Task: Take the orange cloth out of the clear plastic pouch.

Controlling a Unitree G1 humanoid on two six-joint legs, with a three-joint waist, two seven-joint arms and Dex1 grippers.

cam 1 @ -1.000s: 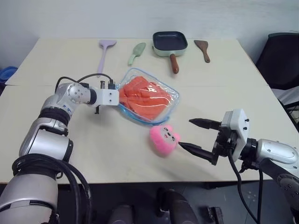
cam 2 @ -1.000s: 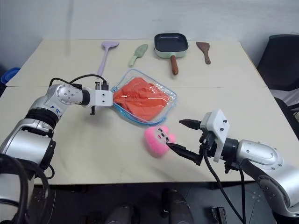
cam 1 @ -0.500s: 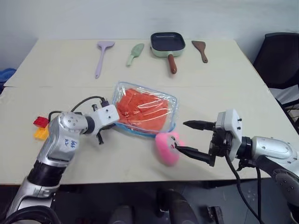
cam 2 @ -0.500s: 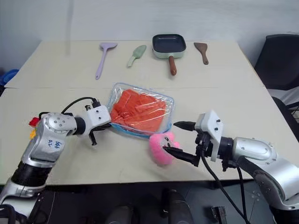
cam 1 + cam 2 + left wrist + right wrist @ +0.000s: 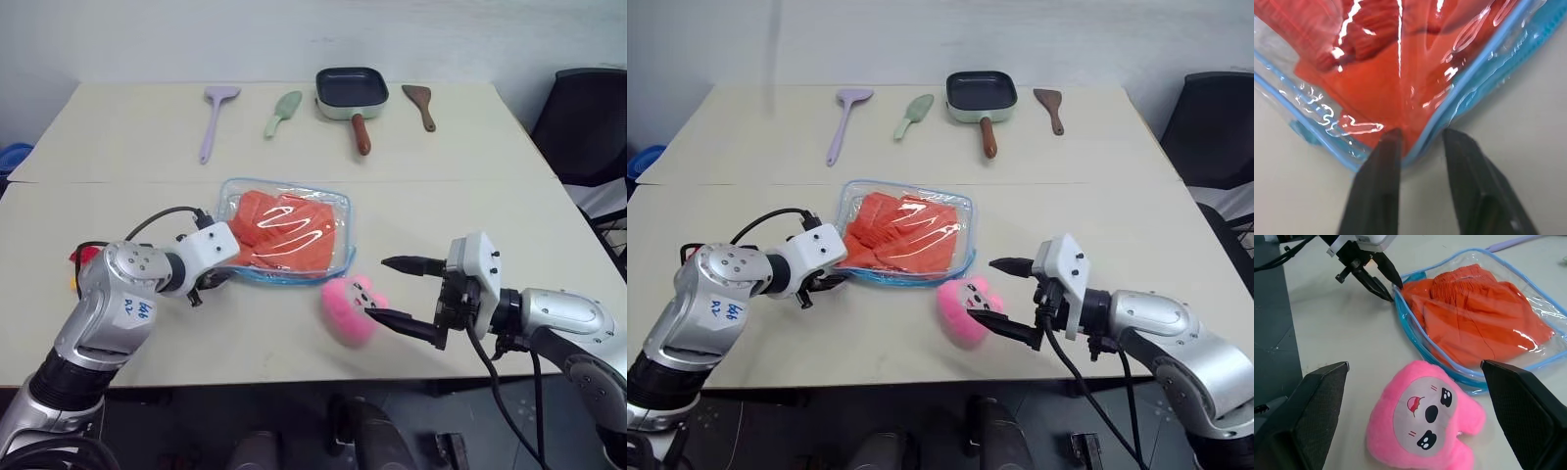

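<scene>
The orange cloth [image 5: 279, 230] lay inside the clear plastic pouch [image 5: 333, 262] at frame centre. The left gripper [image 5: 1420, 142] stood partly open astride its blue corner, gripping nothing. The right gripper [image 5: 397, 290], wide open and empty at lower right, could knock the pink plush [image 5: 351, 308].

Pink plush toy [image 5: 350, 310] sits just beside the clear plastic pouch [image 5: 284, 230], blocking its near-right corner. Bare table [image 5: 460, 196] lies open to the pouch's right.

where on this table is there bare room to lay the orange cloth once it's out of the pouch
Bare tabletop lies right of the clear plastic pouch, below the brown spatula. Another strip lies between pouch and lilac spatula. The front is crowded: pink plush toy, both grippers.
</scene>
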